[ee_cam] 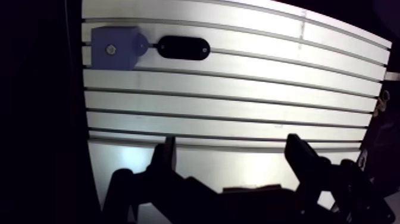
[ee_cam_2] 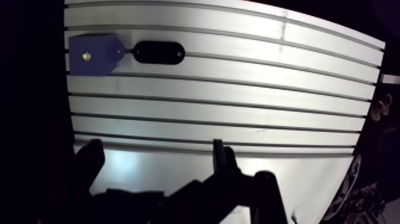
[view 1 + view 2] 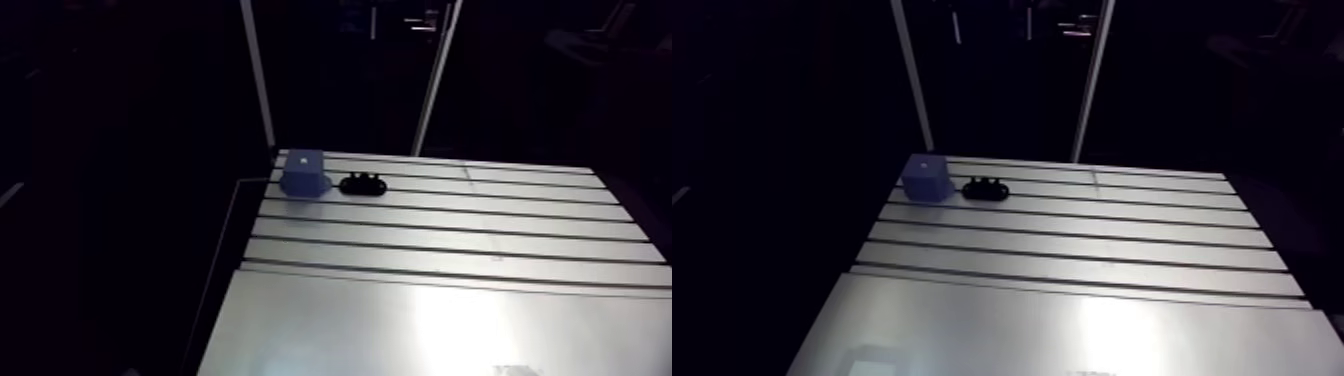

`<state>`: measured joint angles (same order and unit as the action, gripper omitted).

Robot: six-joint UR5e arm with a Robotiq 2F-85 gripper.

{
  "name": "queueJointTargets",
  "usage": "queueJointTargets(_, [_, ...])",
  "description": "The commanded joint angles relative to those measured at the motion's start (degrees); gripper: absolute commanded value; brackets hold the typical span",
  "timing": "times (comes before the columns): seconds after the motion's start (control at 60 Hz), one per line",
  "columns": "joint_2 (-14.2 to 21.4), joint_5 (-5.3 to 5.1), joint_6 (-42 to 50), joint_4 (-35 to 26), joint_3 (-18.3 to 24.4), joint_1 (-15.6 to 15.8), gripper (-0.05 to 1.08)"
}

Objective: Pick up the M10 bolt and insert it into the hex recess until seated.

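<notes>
Approach was the step in hand, by my judgement: the gripper [image 1: 232, 148] hung over the near part of the slotted table [image 1: 238, 101], and its two fingers [image 1: 167, 156] stood wide apart with nothing between them, so no bolt was grasped yet. The task's things lay well ahead of the gripper, at the far corner of the table. There a blue block [image 1: 114, 49] stood, and just beside it a black oval plate [image 1: 181, 47] lay flat, with a narrow gap between the two in the arm view. On the top face of the block a small bright spot [image 1: 110, 50] showed. I took it for the head of the M10 bolt standing in the block, but it was too small to be sure, and it could as well have been the recess itself. The plate had some small holes, and their form I could not tell. The next move called, I think, for carrying the gripper forward until the block sat between the fingers, then lowering it straight over the bright spot, with the wide opening kept until the fingers were on both sides of it.
</notes>
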<state>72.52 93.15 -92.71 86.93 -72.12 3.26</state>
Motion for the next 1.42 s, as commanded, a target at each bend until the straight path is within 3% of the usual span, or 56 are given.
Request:
queueJointTargets(0.017, [4.72, -0.54, 0.20, 1.28, -2.21, -0.45, 0.01])
queueJointTargets(0.25, [8.46, -0.91, 0.20, 0.91, -6.21, -0.70, 0.01])
queueJointTargets(0.4, [10.77, -0.49, -0.15, 1.09, -8.22, -1.47, 0.01])
queueJointTargets(1.417, [12.07, -0.82, -0.33, 1.00, -8.62, -2.38, 0.01])
